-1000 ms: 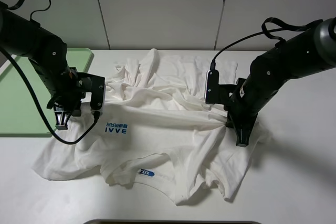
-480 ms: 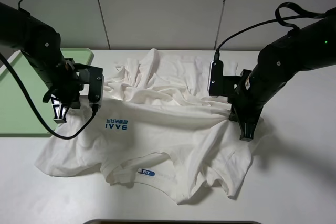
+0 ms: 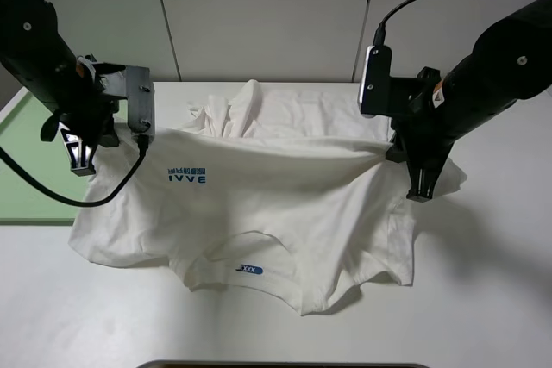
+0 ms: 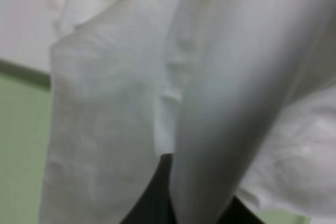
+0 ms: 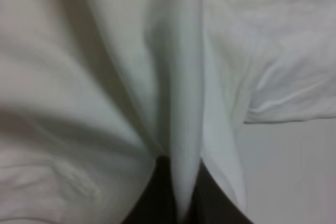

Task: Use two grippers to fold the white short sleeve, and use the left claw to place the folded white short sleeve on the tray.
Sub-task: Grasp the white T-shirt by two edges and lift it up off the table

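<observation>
The white short sleeve (image 3: pixel 276 204) hangs stretched between both grippers, its lower part with the blue neck label resting on the table, the blue print facing up at left. My left gripper (image 3: pixel 82 161) is shut on the shirt's left edge, lifted above the table beside the tray (image 3: pixel 26 170). My right gripper (image 3: pixel 420 191) is shut on the right edge, also raised. In the left wrist view white cloth (image 4: pixel 210 93) runs out from between the black fingers (image 4: pixel 152 198). The right wrist view shows a pinched fold (image 5: pixel 178 129) held by dark fingers (image 5: pixel 152 192).
The pale green tray lies at the far left, partly behind the left arm. A bunched part of the shirt (image 3: pixel 250 101) rests near the back wall. A dark object's edge (image 3: pixel 276 365) shows at the table's front rim. Black cables trail from both arms.
Both grippers have risen nearly straight up, pulling the shirt up and taut. The wrinkles in the middle have flattened and the shirt's sides have lifted off the table.
</observation>
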Action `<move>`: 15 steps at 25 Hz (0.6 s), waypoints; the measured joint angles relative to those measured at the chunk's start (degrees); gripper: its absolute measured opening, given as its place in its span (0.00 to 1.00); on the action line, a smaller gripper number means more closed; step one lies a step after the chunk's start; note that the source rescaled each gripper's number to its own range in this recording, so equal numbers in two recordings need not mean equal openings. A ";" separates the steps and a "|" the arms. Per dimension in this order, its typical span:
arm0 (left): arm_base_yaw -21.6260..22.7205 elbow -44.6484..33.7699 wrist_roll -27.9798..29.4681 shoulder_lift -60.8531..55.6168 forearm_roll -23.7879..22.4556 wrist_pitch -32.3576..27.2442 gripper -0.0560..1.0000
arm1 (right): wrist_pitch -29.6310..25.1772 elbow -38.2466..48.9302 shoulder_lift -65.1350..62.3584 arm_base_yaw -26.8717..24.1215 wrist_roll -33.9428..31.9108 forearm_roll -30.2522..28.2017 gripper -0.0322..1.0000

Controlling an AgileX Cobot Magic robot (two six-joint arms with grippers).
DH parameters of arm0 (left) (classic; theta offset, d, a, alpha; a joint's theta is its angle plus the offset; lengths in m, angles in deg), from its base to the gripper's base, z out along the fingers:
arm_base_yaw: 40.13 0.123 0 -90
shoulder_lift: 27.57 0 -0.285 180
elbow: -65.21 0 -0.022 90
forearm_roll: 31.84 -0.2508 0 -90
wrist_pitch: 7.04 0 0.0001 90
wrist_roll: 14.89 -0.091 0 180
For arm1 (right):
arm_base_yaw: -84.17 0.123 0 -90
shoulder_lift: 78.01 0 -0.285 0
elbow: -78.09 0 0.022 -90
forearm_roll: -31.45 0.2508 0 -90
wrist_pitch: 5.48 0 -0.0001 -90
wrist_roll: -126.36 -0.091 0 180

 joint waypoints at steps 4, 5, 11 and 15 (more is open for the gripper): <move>0.00 0.00 6.74 -4.83 0.02 -2.38 0.06 | -1.29 0.00 -3.51 0.00 0.00 0.00 0.03; 0.00 0.00 8.01 -5.93 0.02 -2.43 0.06 | -1.54 0.00 -4.71 0.00 0.00 0.00 0.03; 0.00 0.00 10.38 -11.36 0.07 -2.47 0.06 | -3.97 0.00 -11.61 0.00 0.00 0.06 0.03; 0.00 0.00 10.44 -14.12 0.20 -2.54 0.06 | -5.08 0.00 -14.58 0.00 0.00 0.06 0.03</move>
